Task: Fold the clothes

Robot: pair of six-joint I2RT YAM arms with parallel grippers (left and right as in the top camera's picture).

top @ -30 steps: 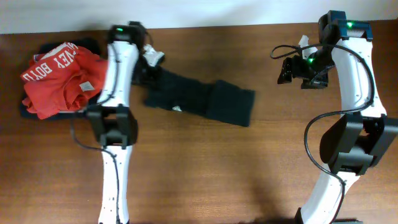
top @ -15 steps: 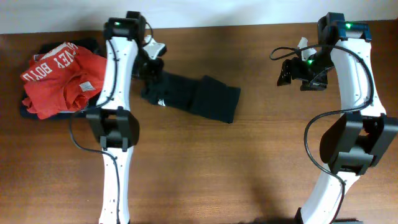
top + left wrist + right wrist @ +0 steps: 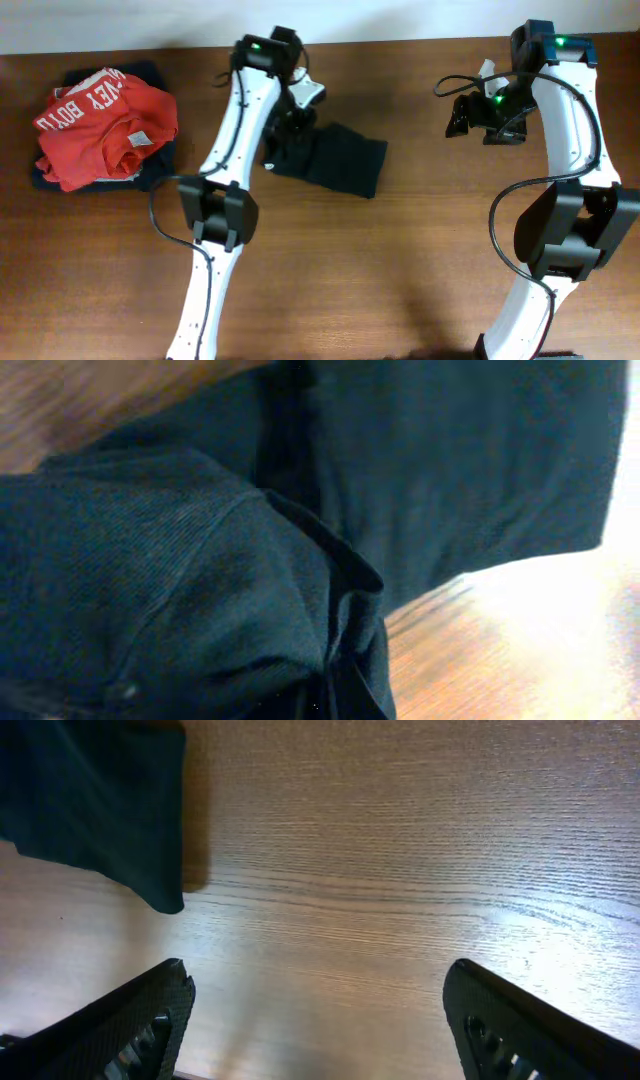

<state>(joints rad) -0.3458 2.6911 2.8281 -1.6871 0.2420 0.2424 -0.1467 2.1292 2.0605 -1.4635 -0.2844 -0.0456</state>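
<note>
Looks mid-fold, frame centre: left claw (image 3: 287, 122) pinched shut on black garment (image 3: 345, 160) edge; right claw (image 3: 318, 1015) wide, empty. Next, probably: lay edge over, release.

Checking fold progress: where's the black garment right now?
Overhead view: the black garment lies mid-table, right of the orange-red shirt, its left end held by the left end effector.

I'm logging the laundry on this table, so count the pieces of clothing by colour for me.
Black soft fabric garment: 1
Orange-red cloth shirt with white lettering: 1
Navy-blue fabric garment, partly under the shirt: 1
Total: 3
</note>
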